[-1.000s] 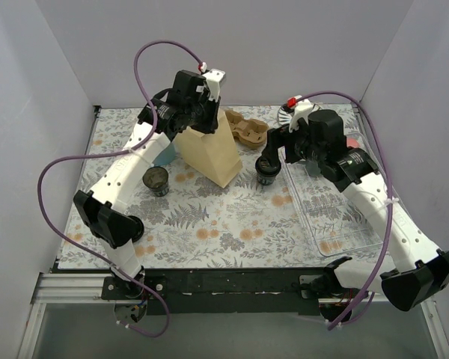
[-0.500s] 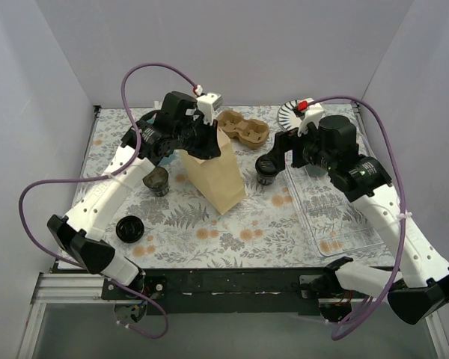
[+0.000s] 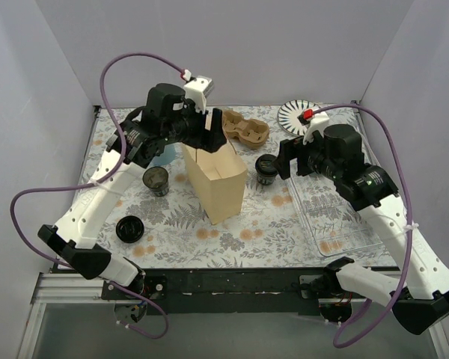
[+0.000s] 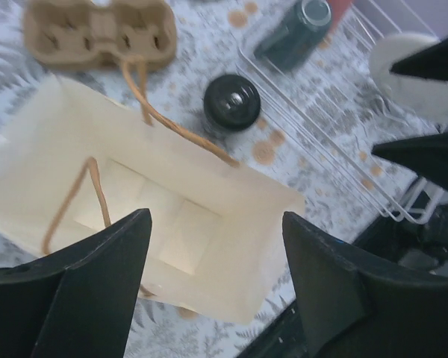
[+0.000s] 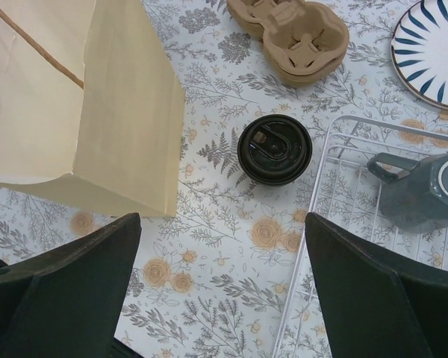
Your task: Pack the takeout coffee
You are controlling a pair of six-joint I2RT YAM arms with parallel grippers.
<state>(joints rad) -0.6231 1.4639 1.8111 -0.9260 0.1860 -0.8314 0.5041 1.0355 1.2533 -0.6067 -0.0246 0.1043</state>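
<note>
Takeout coffee (image 5: 274, 149), lid on, sits on the mat mid-frame in the right wrist view, just beside the paper bag (image 5: 127, 112) but not touching. Right gripper (image 5: 222, 224) hovers well above it, jaws spread wide, nothing btwn them. Left gripper (image 4: 216, 220) hangs over the bag's mouth, jaws apart too, gripping nothing (rope handles (image 4: 172, 123) flop loose). Bag's upright, open, looks empty. So it's the pick-up step, I'd say, not yet begun. Next move prob needs the R jaws centred on the cup, lowered round its wall, closed, then lifted clear over the bag rim w/o tipping it. Second cup (image 3: 156, 180), no lid, stands left of the bag in the top view, and a loose black lid (image 3: 129, 229) lies lower left. Surface is a floral-print mat (image 3: 247, 232), with plain pale walls (image 3: 284, 45) on three sides.
</note>
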